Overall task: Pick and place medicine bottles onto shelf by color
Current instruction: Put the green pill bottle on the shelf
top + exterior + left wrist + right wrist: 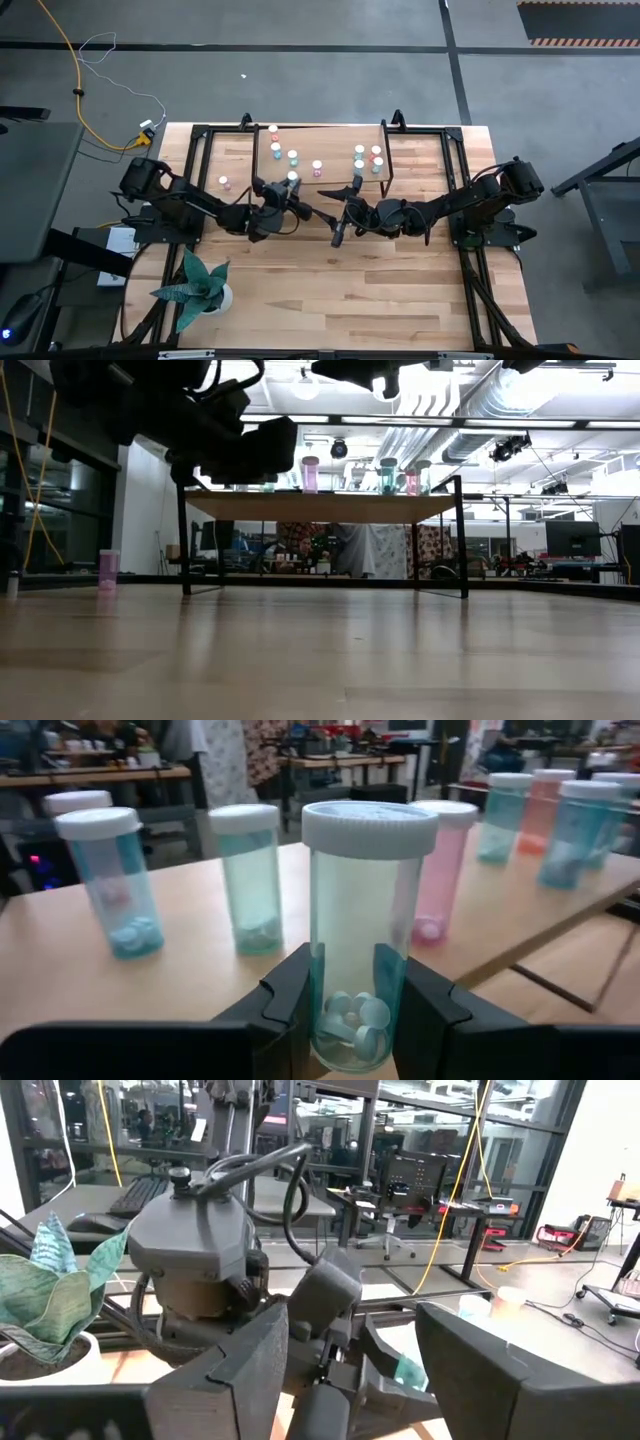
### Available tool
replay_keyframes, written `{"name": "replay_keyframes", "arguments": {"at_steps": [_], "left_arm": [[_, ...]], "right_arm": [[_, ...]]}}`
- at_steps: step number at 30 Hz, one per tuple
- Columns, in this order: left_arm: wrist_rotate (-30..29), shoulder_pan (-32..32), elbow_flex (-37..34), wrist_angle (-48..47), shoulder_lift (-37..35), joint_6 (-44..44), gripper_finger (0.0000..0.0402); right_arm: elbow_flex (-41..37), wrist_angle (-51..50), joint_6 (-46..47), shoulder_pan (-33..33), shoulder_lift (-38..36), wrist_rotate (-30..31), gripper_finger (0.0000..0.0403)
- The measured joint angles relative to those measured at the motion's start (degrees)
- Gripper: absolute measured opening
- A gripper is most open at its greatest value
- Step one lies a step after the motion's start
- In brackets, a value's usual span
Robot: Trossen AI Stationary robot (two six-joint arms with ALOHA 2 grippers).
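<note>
The shelf (330, 135) stands at the table's far side and carries several white-capped bottles in pink, red-orange and teal. My left gripper (292, 186) reaches over the shelf's near edge and is shut on a teal medicine bottle (362, 935). Behind it in the left wrist view stand a blue bottle (110, 880), a teal one (248, 878) and a pink one (442, 870). One pink bottle (224, 183) stands on the table left of the shelf (108, 572). My right gripper (338, 232) hangs open and empty near the table's middle, in front of the shelf. My left gripper pinches the teal bottle's lower body (318, 1010) between its two fingers (290, 1000), one on each side. The fingers come in level from the table's near side. The bottle is upright with its base at the shelf top's near edge; whether it rests there I cannot tell.
A potted green plant (200, 285) stands at the table's near left corner. The shelf's black legs (183, 540) drop to the table on both sides. Open tabletop (380, 290) lies along the near side. The two arms' grippers are close together at mid-table.
</note>
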Motion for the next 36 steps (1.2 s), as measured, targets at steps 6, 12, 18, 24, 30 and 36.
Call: {"name": "replay_keyframes", "arguments": {"at_steps": [6, 12, 18, 24, 30, 36], "left_arm": [[-0.9, 0.1, 0.0, 0.1, 0.3, -0.4, 0.0090], [0.5, 0.3, 0.0, 0.2, 0.3, -0.4, 0.0090], [0.6, 1.5, 0.0, 0.1, 0.3, 0.0, 0.0101], [1.0, 2.4, 0.0, -0.2, 0.2, 0.0, 0.0124], [1.0, 2.6, 0.0, -0.2, 0.2, 0.5, 0.0149], [1.0, 2.5, 0.0, -0.2, 0.2, 0.5, 0.0173]], "right_arm": [[0.0, 0.0, 0.0, 0.0, 0.0, 0.0, 0.0211], [0.0, 0.0, 0.2, 0.0, 0.0, 0.0, 0.0211], [0.0, 0.0, 0.2, 0.0, 0.0, 0.0, 0.0211], [0.0, 0.0, 0.2, 0.0, 0.0, 0.0, 0.0211], [0.0, 0.0, 0.2, 0.0, 0.0, 0.0, 0.0211], [0.0, 0.0, 0.3, 0.0, 0.0, 0.0, 0.0211]]}}
